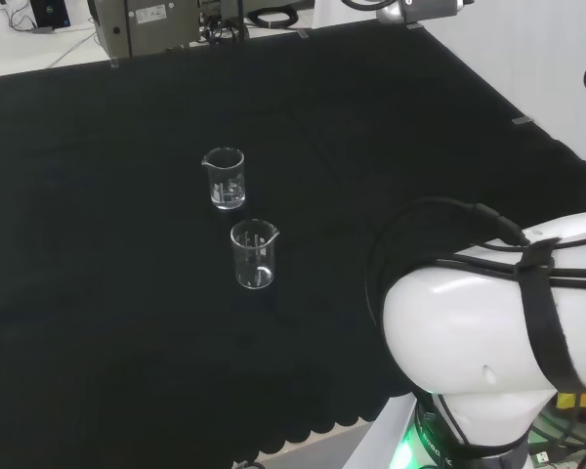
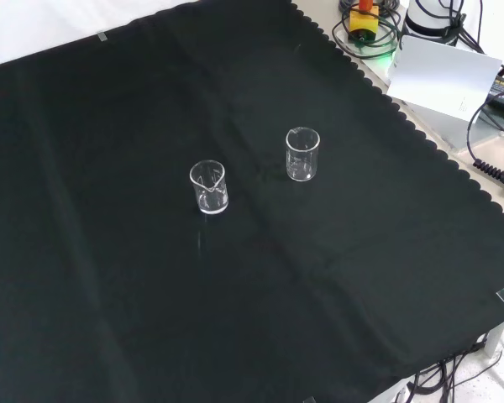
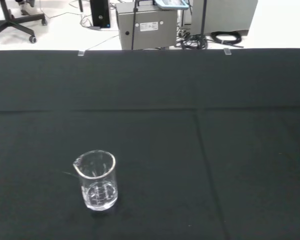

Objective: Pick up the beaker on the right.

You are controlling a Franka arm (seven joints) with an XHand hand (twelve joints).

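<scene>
Two clear glass beakers stand upright on the black cloth, both with nothing in them. In the head view the farther beaker [image 1: 224, 177] stands left of and behind the nearer beaker [image 1: 254, 254]. In the front view the same pair stands apart, one beaker at the left [image 2: 208, 186], the other at the right and a little higher [image 2: 302, 154]. The wrist view has one spouted beaker [image 3: 96, 180] standing alone on the cloth; which of the two it is I cannot tell. Nothing touches either beaker.
The arm's white link [image 1: 498, 322] with black cables fills the head view's lower right. A grey metal box [image 3: 147, 25] and cables lie beyond the cloth's far edge. Cables and a white panel [image 2: 441, 75] sit past the scalloped edge in the front view.
</scene>
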